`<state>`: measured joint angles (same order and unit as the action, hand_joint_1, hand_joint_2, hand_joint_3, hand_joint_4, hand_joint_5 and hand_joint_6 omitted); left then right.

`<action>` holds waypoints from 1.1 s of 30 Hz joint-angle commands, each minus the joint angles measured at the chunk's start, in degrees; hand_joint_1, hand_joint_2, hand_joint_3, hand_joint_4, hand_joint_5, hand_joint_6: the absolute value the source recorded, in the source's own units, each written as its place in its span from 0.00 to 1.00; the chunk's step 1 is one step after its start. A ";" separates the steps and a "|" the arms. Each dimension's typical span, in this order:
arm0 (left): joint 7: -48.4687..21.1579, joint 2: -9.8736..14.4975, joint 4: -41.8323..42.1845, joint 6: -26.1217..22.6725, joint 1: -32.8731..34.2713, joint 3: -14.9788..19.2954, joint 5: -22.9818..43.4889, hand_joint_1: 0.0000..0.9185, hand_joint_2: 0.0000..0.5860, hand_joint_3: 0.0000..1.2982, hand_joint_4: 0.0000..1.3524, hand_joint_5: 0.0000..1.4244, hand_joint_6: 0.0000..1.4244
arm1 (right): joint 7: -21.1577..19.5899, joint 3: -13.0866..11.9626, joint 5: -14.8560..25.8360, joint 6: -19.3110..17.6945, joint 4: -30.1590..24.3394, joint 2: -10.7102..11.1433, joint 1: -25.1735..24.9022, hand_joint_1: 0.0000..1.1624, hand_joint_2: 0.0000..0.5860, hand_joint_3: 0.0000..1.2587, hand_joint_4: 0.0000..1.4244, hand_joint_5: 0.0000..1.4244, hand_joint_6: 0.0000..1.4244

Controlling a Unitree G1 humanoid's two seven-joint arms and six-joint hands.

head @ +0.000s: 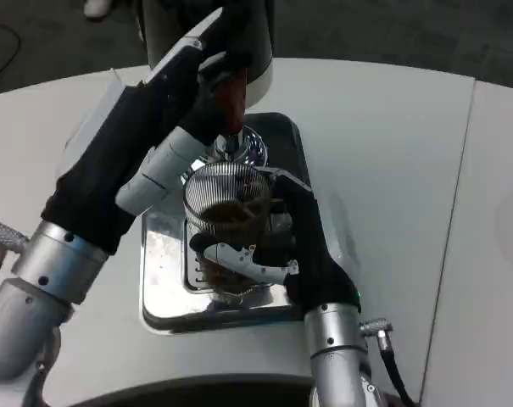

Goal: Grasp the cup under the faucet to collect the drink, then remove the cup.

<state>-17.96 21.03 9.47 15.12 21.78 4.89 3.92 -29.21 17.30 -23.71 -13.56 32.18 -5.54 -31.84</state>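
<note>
- Cup [226, 222]: clear ribbed glass, held in the air above the metal drip tray [163, 288], right under the faucet [239, 148]. Dark brown drink inside; level hard to read through the ribs.
- Right hand [269, 250]: wrapped round the cup from the robot's right side, black-and-white fingers [239, 254] across the front of the glass, lower half. Holding the cup.
- Left hand [192, 93]: up at the dispenser, over and behind the cup. Black fingers close round the red tap handle [233, 97]; looks like a grip on it, though the fingertips are partly hidden.
- Left forearm: runs diagonally from bottom-left up to the tap, passing just beside the cup's left rim; can't tell if it touches.
- Faucet: chrome spout directly above the cup mouth, red handle above it. Can't tell if liquid is flowing.
- Drip tray: shiny, rectangular, w/ slotted grate under the cup; sits on the white bench [392, 170].
- Dispenser body [256, 42]: dark, rounded, at top centre behind the tray.
- Cable [392, 369] hangs from the right wrist at the lower edge.
</note>
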 commanded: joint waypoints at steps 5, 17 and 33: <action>0.43 1.16 1.94 -0.03 -1.69 2.86 0.25 0.00 0.08 0.10 0.05 0.11 0.12 | 0.09 0.55 -1.13 -0.62 -2.86 -2.26 0.74 0.77 0.28 0.51 0.52 0.68 0.71; -1.20 3.07 2.90 0.68 -4.59 5.93 1.83 0.00 0.08 0.10 0.05 0.11 0.12 | 3.31 2.00 -2.22 0.66 -11.66 -1.83 6.79 0.77 0.27 0.51 0.52 0.69 0.71; -5.81 6.84 1.50 6.57 -13.25 10.21 4.35 0.00 0.08 0.12 0.10 0.15 0.14 | 7.80 4.03 -3.13 2.41 -23.80 -0.90 15.76 0.77 0.27 0.52 0.52 0.68 0.71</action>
<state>-22.05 26.26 11.91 19.27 10.47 13.90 7.15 -21.92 20.46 -27.09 -10.72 11.98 -4.51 -18.25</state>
